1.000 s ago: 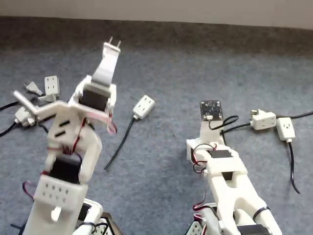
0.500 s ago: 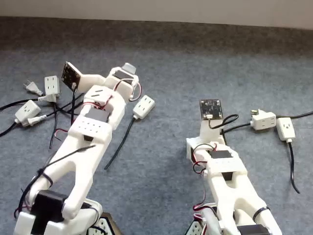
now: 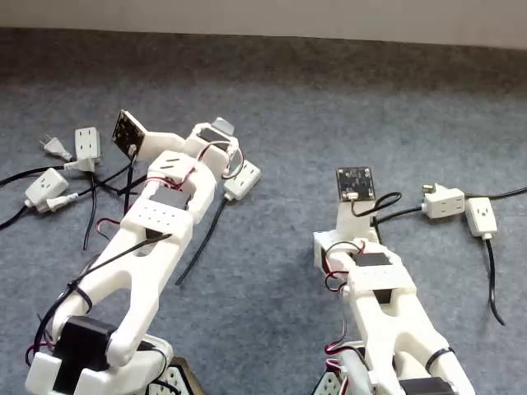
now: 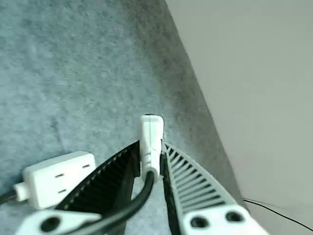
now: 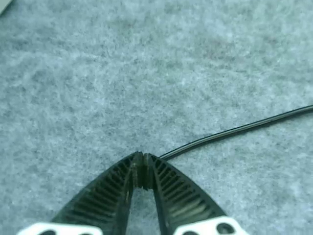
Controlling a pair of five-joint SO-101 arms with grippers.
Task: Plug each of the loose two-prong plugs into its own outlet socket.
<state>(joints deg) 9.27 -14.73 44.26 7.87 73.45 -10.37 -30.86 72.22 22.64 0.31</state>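
Note:
My left gripper (image 4: 150, 147) is shut on a white two-prong plug (image 4: 150, 128) whose black cord runs back between the fingers. A white outlet socket (image 4: 57, 179) lies on the grey carpet just beside it, slots facing up. From above, the left arm stretches low over the carpet, its tip (image 3: 217, 128) just behind that socket (image 3: 242, 179). My right gripper (image 5: 143, 171) is shut on nothing, low over the carpet near a black cord (image 5: 234, 132). In the high view the right arm's wrist board (image 3: 356, 184) covers its gripper.
Two sockets (image 3: 86, 141) (image 3: 45, 186) and a loose plug (image 3: 56, 148) with tangled cords lie at the far left. Two more sockets (image 3: 445, 202) (image 3: 482, 216) on black cords lie at the right. The carpet ends at a wall (image 4: 254, 73) beyond the left gripper.
The left arm, raised high with the plug's prongs pointing up a second ago, has swung down and now lies low beside the middle socket. The right arm has kept still.

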